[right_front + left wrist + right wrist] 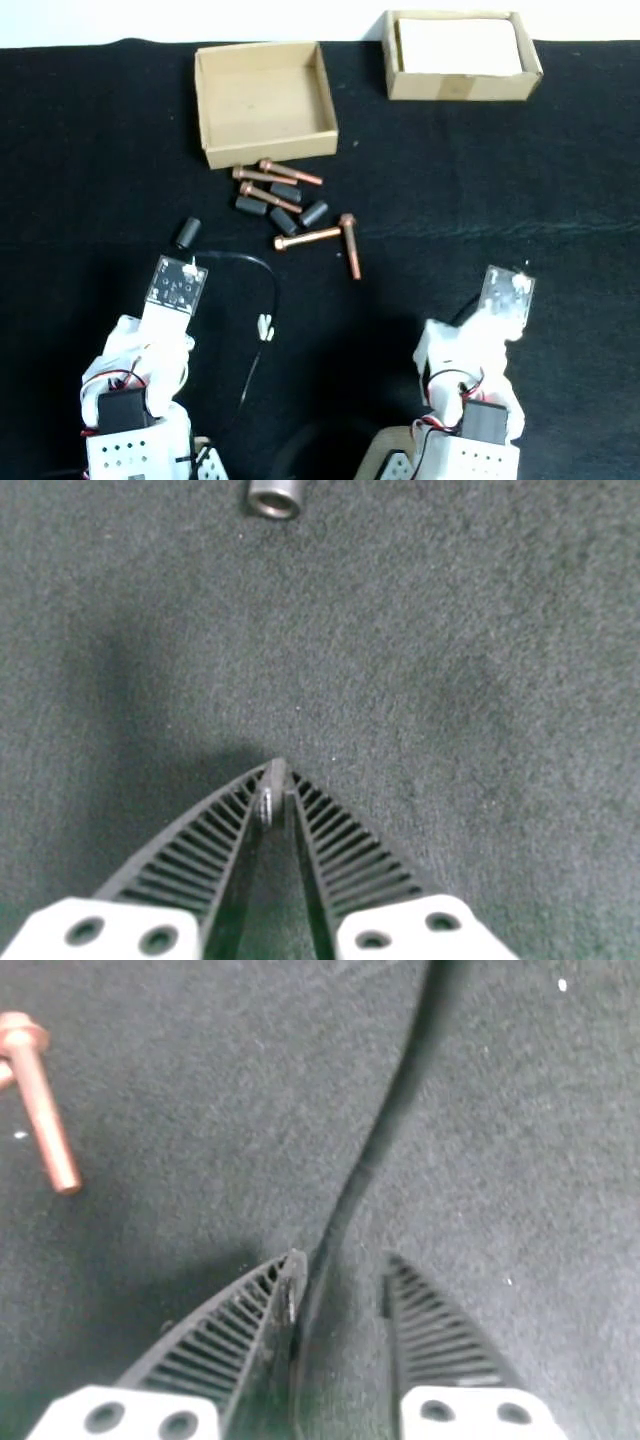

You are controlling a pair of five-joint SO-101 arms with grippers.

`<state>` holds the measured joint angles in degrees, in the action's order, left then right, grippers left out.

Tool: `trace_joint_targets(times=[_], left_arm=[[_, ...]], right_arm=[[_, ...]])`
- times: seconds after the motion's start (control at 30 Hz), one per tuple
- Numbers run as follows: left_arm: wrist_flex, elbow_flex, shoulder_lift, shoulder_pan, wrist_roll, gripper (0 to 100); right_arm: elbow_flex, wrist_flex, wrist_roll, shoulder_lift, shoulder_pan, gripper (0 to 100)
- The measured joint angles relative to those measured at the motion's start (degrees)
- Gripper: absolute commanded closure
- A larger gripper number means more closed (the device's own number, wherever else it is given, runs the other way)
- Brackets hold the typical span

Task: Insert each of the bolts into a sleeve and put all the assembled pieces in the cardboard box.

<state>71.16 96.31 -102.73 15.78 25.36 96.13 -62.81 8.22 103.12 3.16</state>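
My left gripper (277, 780) hung low over the near-left part of the table (560, 180), its ribbed fingers pinched together on nothing. Just beyond it lay a lone sleeve (187, 232), apart from the others. I judged it the handiest first pick for that arm, since nothing crowded it.

Toward the far edge, left of the middle, the cardboard box (265, 100) stood open and bare, so no assembled piece had gone in yet. The loose parts lay bunched just in front of its near wall, toward the table's middle. I counted five copper bolts (307, 238) and four black sleeves (284, 190) there. With the stray one that made five sleeves, a partner for every bolt. I judged none of them mated.

My right gripper (342, 1262) sat over the near-right part, fingers parted and holding nothing, with what I took for a dark cable (380, 1130) running between them. The outermost bolt (40, 1100) lay nearest it, a fair reach for that arm.

By the far edge toward the right corner stood a second box (460, 85) with a white filling (460, 45), no part of the job.
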Motion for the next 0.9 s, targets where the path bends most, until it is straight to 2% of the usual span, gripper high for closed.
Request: trace_joint_targets(times=[0.13, 0.37, 0.5, 0.57, 0.73, 0.9], left_arm=[[0.0, 0.0, 0.0, 0.09, 0.0, 99], [0.0, 0.0, 0.0, 0.53, 0.26, 99], [1.58, 0.0, 0.0, 2.55, 0.53, 99], [1.58, 0.0, 0.0, 5.19, 2.37, 99], [0.62, -0.18, 0.0, 11.69, 13.1, 99], [0.53, -0.18, 0.0, 12.66, 16.0, 99]], right_arm=[[0.0, 2.11, -0.09, 0.0, -0.62, 99.3], [0.0, 5.8, -6.86, -0.09, -0.62, 99.2], [-0.53, 5.8, -8.18, -0.09, -0.62, 99.2], [-0.62, 5.8, -8.18, -0.09, -0.53, 99.2], [-3.43, 5.71, -8.18, -0.09, -0.62, 99.2], [-7.74, 3.43, -8.18, -0.09, -0.62, 99.2]])
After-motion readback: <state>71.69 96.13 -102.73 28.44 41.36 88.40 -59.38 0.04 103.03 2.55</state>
